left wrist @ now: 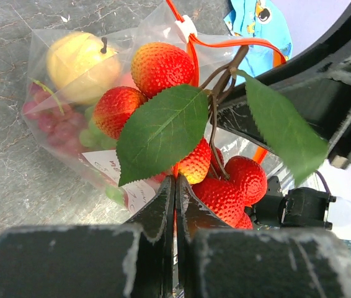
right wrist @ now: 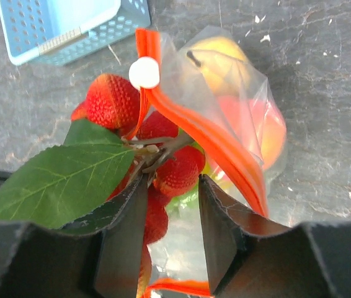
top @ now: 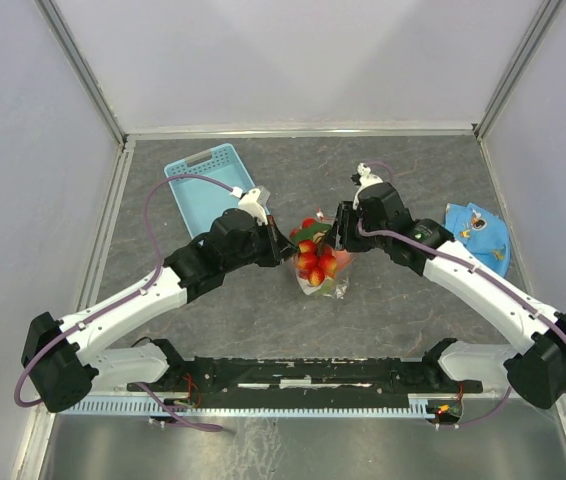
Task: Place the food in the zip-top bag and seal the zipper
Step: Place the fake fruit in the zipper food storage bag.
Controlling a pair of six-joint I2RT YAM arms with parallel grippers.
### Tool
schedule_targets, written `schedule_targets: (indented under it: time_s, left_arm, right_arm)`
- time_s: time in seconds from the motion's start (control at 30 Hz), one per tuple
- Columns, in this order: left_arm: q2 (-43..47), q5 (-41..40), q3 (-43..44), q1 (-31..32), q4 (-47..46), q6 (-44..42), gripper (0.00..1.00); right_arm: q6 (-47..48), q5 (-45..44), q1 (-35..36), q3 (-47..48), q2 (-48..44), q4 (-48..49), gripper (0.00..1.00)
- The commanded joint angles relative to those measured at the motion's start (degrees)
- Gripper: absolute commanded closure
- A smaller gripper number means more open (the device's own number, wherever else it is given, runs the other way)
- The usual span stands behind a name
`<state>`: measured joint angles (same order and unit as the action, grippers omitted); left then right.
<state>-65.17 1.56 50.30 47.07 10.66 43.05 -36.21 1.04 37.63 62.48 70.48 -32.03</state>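
Note:
The zip-top bag point(top: 325, 282) lies at the table's middle between both arms, its mouth held apart. Through its clear side point(left wrist: 64, 139) I see a yellow fruit point(left wrist: 79, 59) and grapes point(left wrist: 54, 121). My left gripper point(left wrist: 175, 183) is shut on the bag's edge, with the red-orange zipper point(left wrist: 192, 53) strip running into its jaws. My right gripper point(right wrist: 172, 180) reaches for the leafy bunch of red strawberries point(right wrist: 110, 99) at the bag's mouth, beside the zipper point(right wrist: 206, 133) and its white slider point(right wrist: 144, 72). An orange peach point(right wrist: 259, 127) shows inside the bag.
The light blue basket point(top: 203, 185) stands at the back left, near the left arm's wrist. A blue cloth-like object point(top: 478, 235) lies at the right, behind the right arm. Raised walls border the table on three sides.

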Motion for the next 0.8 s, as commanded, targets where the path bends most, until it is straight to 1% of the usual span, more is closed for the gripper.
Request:
schedule_targets:
  time_s: [0.0,0.17,0.33,0.5,0.77]
  left_arm:
    - [1.0,-0.4,2.3,0.1,-2.9,-2.4,0.97]
    - [0.6,-0.3,2.1,0.1,-3.1,-2.4,0.97]
    - [0.3,-0.4,2.2,0.1,-3.1,-2.7,0.97]
    - [-0.1,-0.2,2.3,0.1,-3.5,-2.6,0.97]
    - [0.6,-0.6,1.4,0.1,-3.2,-2.7,0.97]
  right_arm:
    - [-5.6,-4.1,-0.6,-3.4,-3.1,13.5,0.54]
    - [-8.7,-0.3,-1.1,-7.0,-3.0,21.7,0.52]
    - [-10.9,0.8,-1.4,-10.8,-4.7,28.0,0.52]
    - [-11.5,1.2,-1.8,-11.3,-3.4,29.4,0.53]
    - [-15.2,3.4,-2.2,-14.3,0.3,36.1,0.58]
